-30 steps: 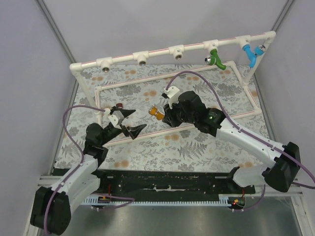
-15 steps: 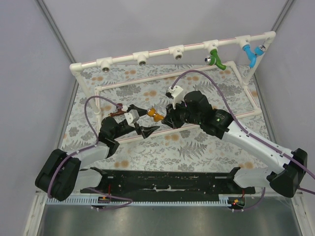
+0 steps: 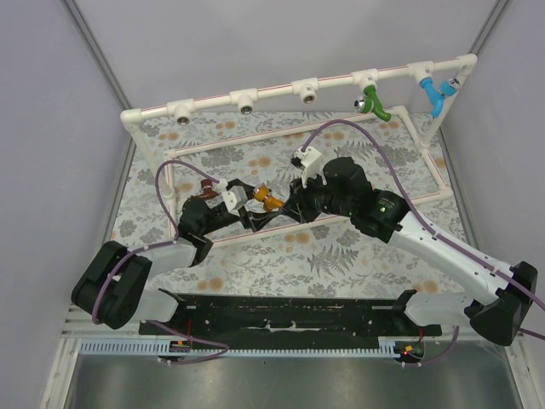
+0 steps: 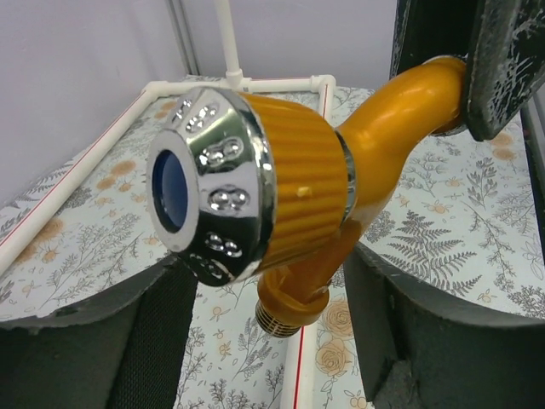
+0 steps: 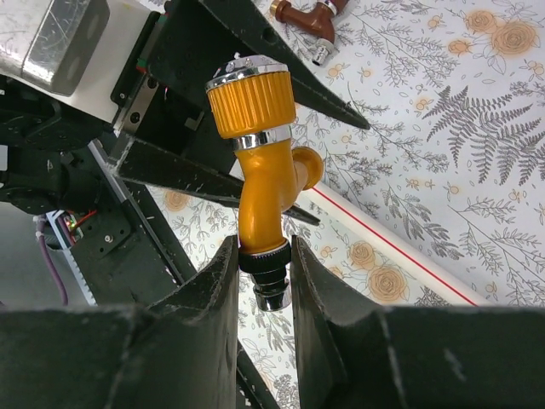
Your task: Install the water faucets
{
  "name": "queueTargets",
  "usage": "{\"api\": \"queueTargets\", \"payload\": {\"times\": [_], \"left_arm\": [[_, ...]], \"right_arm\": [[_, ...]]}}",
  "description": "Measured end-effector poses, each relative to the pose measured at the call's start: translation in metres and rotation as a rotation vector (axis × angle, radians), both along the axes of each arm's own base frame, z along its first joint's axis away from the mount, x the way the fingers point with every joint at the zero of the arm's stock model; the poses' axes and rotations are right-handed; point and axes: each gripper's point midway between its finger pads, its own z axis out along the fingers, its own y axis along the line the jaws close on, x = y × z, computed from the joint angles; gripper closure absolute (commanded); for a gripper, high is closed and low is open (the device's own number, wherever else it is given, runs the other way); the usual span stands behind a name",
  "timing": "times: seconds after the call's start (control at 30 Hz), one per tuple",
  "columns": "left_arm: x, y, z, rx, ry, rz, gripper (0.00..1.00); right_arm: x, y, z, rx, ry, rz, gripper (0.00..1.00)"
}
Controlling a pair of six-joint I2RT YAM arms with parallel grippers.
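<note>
Left claw (image 3: pixel 254 210) advanced, open, around leftward-pointing orange faucet (image 5: pixel 255 162) gripped by right claw (image 5: pixel 262 256).

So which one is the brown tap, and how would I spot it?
Find the white pipe frame standing on the flowery mat. Near the frame's left end, a small brown tap lies loose on the mat. It is the only dark reddish-brown one: the orange tap is held in the air, and the green tap and blue tap hang from the top pipe.
</note>
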Motion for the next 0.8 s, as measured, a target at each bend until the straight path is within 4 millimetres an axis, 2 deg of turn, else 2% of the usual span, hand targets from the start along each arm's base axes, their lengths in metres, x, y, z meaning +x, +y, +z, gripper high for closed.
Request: {"api": "queueTargets", "payload": {"times": [0.23,0.27,0.3,0.43,0.5,0.6,0.73,0.8], "left_arm": [[-0.003,-0.001,-0.001,0.011,-0.019,-0.021,0.89],[-0.003,-0.002,0.0,0.01,-0.025,-0.021,0.97],[-0.004,-0.002,0.001,0.013,-0.029,-0.023,0.98],[-0.005,0.001,0.006,0.06,-0.042,-0.017,0.98],[-0.007,0.005,0.01,0.11,-0.041,-0.003,0.98],[-0.006,0.014,0.023,0.17,-0.049,0.036,0.98],[-0.006,0.028,0.039,0.248,-0.023,0.102,0.98],[-0.008,0.035,0.039,0.281,0.012,0.126,0.98]], "right_arm": [[0.003,0.002,0.008,0.026,-0.012,-0.008,1.0],[0.003,0.001,0.009,0.029,-0.014,-0.01,0.95],[0.003,0.001,0.01,0.033,-0.013,-0.012,0.85],[0.003,-0.003,0.012,0.03,-0.018,-0.025,0.34],[0.003,-0.007,0.011,0.012,-0.02,-0.035,0.21],[0.005,-0.015,0.014,-0.038,-0.043,-0.05,0.16],[0.007,-0.021,0.027,-0.074,-0.07,-0.052,0.15],[0.008,-0.019,0.035,-0.071,-0.08,-0.045,0.15]]}}
